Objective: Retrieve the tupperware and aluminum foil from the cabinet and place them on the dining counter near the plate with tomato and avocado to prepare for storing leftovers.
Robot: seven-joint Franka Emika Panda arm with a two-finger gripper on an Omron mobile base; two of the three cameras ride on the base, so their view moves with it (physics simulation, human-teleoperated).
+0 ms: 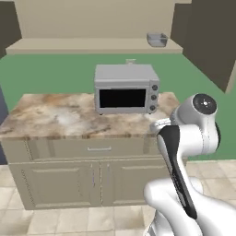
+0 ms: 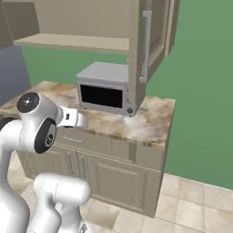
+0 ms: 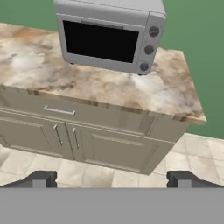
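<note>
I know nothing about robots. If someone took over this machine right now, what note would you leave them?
Pincer: open, holding nothing, aimed at the counter with the grey oven.
Tupperware: on the right end of the cabinet shelf, above the oven, untouched.
Aluminum foil: can't spot it from here.
Done: foil already out of the cabinet.
Left: reach up to the shelf, take the tupperware, carry it to the dining counter by the plate.

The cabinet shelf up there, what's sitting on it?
On the shelf sits one small grey tupperware, near its right end. The oven stands below on the counter. No foil box is visible; the door covers part of the shelf.
</note>
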